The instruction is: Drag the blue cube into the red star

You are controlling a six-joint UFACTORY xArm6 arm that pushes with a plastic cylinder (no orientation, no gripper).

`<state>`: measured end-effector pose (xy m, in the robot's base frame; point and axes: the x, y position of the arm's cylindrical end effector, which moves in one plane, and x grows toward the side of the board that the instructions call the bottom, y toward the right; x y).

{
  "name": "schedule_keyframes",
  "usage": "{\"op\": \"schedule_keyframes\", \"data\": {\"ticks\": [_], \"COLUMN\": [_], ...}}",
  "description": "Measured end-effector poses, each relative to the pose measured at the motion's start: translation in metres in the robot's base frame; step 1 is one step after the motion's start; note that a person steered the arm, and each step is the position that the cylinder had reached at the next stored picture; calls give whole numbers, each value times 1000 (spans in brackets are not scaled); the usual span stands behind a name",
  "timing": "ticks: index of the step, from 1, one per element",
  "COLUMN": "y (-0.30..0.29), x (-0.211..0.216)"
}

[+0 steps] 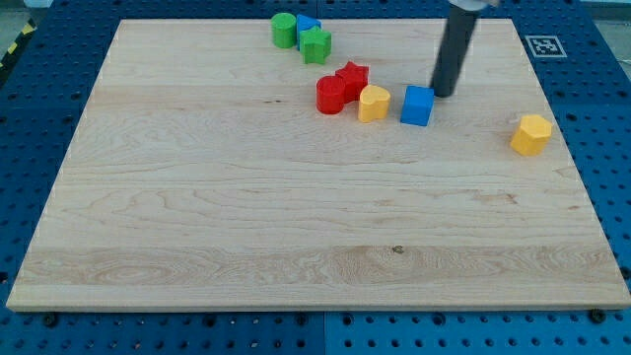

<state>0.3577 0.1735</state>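
Observation:
The blue cube (417, 106) lies on the wooden board right of centre near the view's top. The red star (352, 76) is to its left and slightly higher, with a yellow heart-like block (373, 103) between them. My tip (444, 94) stands just right of and slightly above the blue cube, close to its upper right corner; I cannot tell whether it touches.
A red cylinder (330, 95) touches the red star's left side. A green cylinder (284, 31), a small blue block (309, 25) and a green star-like block (315, 45) cluster at the view's top. A yellow hexagonal block (531, 134) lies at the view's right. The board's (296, 237) edges border a blue pegboard.

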Motion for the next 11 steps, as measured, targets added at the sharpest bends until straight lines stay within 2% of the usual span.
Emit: {"op": "schedule_keyframes", "data": {"ticks": [1, 2, 4, 8, 11], "y": [4, -12, -24, -42, -87], "x": [58, 71, 67, -1, -13]}}
